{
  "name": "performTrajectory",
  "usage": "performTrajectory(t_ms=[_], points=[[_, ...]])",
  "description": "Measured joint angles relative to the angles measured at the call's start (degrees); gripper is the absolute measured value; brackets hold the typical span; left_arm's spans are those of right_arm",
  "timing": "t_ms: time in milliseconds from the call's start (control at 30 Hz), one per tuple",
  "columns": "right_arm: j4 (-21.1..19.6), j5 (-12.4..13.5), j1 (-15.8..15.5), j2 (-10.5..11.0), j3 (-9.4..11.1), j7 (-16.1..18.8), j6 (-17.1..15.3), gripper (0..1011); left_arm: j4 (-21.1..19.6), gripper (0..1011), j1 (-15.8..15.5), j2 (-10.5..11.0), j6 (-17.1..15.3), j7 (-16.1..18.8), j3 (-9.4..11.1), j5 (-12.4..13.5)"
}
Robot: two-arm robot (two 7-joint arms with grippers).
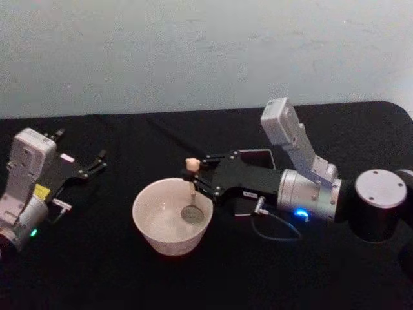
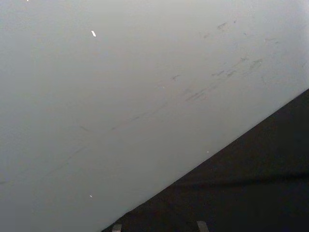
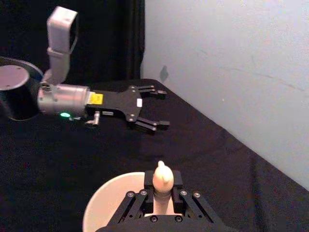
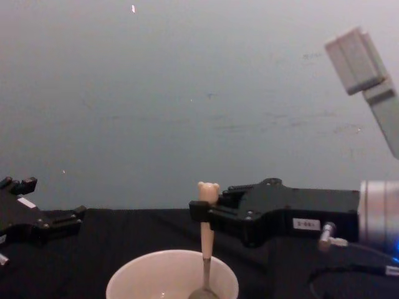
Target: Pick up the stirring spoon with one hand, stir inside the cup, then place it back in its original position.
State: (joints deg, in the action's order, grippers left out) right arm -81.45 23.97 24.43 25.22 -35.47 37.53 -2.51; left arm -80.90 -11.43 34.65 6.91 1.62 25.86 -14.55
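— Cream cup (image 4: 149,271): sitting upright toward the front of the black bench (image 1: 97,258). What is standing in it?

— Entry two, stirring spoon (image 4: 206,240): hanging upright, with its metal bowl dipping low inside the cup, right of centre. Its bear-topped handle is rising above the rim. Whether the bowl is touching the bottom, I cannot tell.

— What is holding it?

— Entry three, right gripper (image 1: 199,177): reaching in from the right above the cup's rim and clamping the beige handle just under the bear head.

— And the other arm?

— Entry four, left gripper (image 1: 82,147): held still above the bench's left, well apart from the cup, with its fingers spread and carrying nothing.

— Return place?

— Entry five, dark square holder (image 1: 266,155): standing behind the right gripper and largely hidden by it. Its inside is not showing.

— Which step is running?

— By my reading, the stirring is under way: the pick-up is done and the return is not yet done.

— What is the next move calling for?

— Circling the spoon bowl inside the cup's wall without nudging the cup, then lifting it straight up clear of the rim. After that, carrying it back over the holder and lowering it in before loosening the grip.
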Motion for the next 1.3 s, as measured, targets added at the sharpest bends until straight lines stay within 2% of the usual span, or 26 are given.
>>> performTrajectory(t_ms=[167, 433, 633, 933, 1300], points=[[-2.3, 0.9, -1.2, 1.4, 0.1, 0.9, 0.0, 210, 0.0, 1001, 0.0, 0.0, 0.0, 0.0, 0.0, 0.0], [-4.1, 2.0, -2.0, 2.1, -0.5, 1.5, -0.3, 210, 0.0, 1001, 0.0, 0.0, 0.0, 0.0, 0.0, 0.0], [-4.8, 2.9, -1.9, 1.8, -0.4, 1.2, -0.5, 210, 0.0, 1001, 0.0, 0.0, 0.0, 0.0, 0.0, 0.0], [-5.3, 5.8, -1.4, 0.4, 1.0, -0.7, -0.6, 210, 0.0, 1001, 0.0, 0.0, 0.0, 0.0, 0.0, 0.0], [-5.6, 6.3, -1.3, 0.3, 1.3, -2.0, -0.6, 210, 0.0, 1001, 0.0, 0.0, 0.0, 0.0, 0.0, 0.0]])
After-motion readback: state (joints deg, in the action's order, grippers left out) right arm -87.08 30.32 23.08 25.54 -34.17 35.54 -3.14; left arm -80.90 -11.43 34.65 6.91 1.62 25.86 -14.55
